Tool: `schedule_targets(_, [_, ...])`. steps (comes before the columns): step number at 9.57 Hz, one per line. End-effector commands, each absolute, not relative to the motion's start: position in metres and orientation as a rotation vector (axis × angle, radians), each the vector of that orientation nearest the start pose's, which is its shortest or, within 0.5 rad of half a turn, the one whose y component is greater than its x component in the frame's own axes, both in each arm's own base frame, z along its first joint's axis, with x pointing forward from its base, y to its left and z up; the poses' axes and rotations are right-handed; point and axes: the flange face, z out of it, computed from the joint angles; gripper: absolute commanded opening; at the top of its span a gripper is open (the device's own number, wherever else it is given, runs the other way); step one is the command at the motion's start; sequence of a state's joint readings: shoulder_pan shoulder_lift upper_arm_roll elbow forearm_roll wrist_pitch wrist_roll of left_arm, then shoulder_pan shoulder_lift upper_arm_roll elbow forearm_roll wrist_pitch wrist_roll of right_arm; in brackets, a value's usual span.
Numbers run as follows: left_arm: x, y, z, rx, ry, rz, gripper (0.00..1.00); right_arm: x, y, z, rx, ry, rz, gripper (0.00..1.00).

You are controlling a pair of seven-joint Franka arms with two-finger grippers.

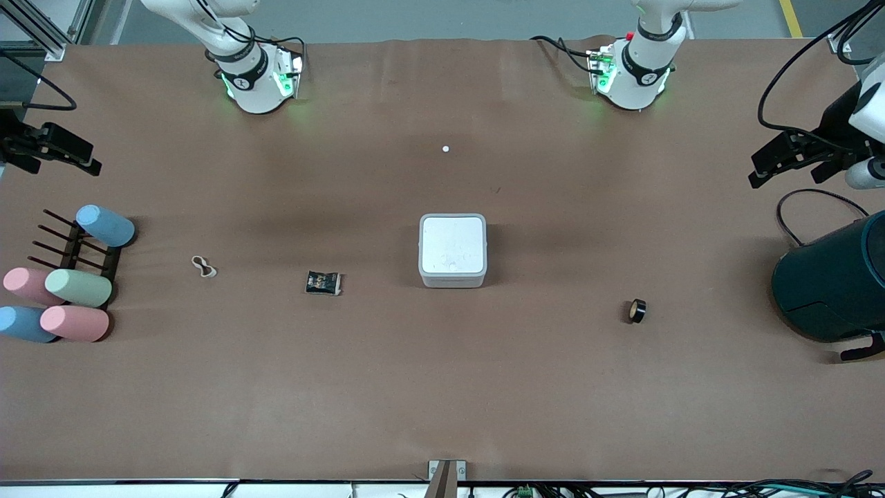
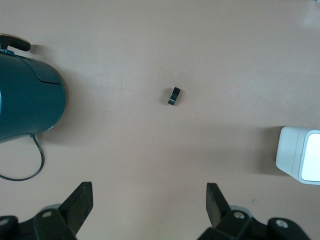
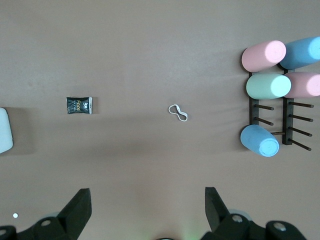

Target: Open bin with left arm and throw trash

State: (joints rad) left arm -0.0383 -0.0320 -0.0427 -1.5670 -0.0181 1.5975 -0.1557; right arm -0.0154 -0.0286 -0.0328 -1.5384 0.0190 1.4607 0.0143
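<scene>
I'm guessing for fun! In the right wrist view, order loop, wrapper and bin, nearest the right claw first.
1. Loop, closest to the open right claw.
2. Wrapper, between loop and bin.
3. Bin, at the table's middle.

Even, soft overhead light leaves faint shadows on the bench (image 1: 442, 387), mild glare on the bin (image 1: 452, 250) lid, all sharp.

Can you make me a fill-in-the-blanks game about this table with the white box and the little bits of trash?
1. The flat lid of the small square white-grey plastic bin is ____.
2. The number of pastel cylinders on the dark peg rack is ____.
3. The small black tape roll lies between the bin and the big dark ____ round container.

Missing words: shut; five; teal
</scene>
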Motion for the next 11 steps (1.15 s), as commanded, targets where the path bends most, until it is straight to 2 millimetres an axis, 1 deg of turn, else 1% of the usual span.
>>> schedule_targets(1, [0.546, -0.048, 0.648, -3.168, -0.096, -0.035, 1.0, 0.537, -0.025, 0.649, -3.147, 0.12, 0.065, 1.0])
schedule_targets(2, [0.546, -0.049, 0.651, -3.17, -0.095, -0.043, 1.0, 0.538, -0.025, 0.648, -3.148, 0.12, 0.07, 1.0])
schedule_targets(3, [0.546, -0.054, 0.647, -3.171, -0.103, -0.031, 1.0, 0.54, -0.022, 0.645, -3.149, 0.115, 0.075, 1.0])
schedule_targets(4, [0.543, -0.075, 0.644, -3.171, -0.064, 0.0, 1.0, 0.547, -0.018, 0.632, -3.134, 0.11, 0.087, 1.0])
schedule_targets(5, [0.534, -0.103, 0.637, -3.172, 0.025, 0.085, 1.0, 0.567, -0.002, 0.597, -3.131, 0.068, 0.151, 1.0])
schedule_targets(6, [0.533, -0.155, 0.619, -3.158, 0.198, 0.147, 0.96, 0.589, 0.024, 0.557, -3.136, 0.001, 0.176, 1.0])
schedule_targets(7, [0.539, -0.193, 0.595, -3.162, 0.274, 0.195, 0.7, 0.609, 0.048, 0.513, -3.142, 0.009, 0.178, 1.0])
schedule_targets(8, [0.559, -0.233, 0.566, -3.187, 0.346, 0.196, 0.43, 0.625, 0.076, 0.465, -3.142, 0.005, 0.179, 1.0])
schedule_targets(9, [0.572, -0.278, 0.528, -3.22, 0.38, 0.189, 0.24, 0.638, 0.098, 0.419, -3.11, -0.012, 0.169, 1.0])
schedule_targets(10, [0.579, -0.331, 0.488, -3.25, 0.435, 0.142, 0.15, 0.642, 0.124, 0.381, -3.087, -0.037, 0.144, 1.0])
schedule_targets(11, [0.578, -0.376, 0.453, -3.268, 0.471, 0.106, 0.03, 0.642, 0.139, 0.341, -3.088, 0.002, 0.087, 1.0])
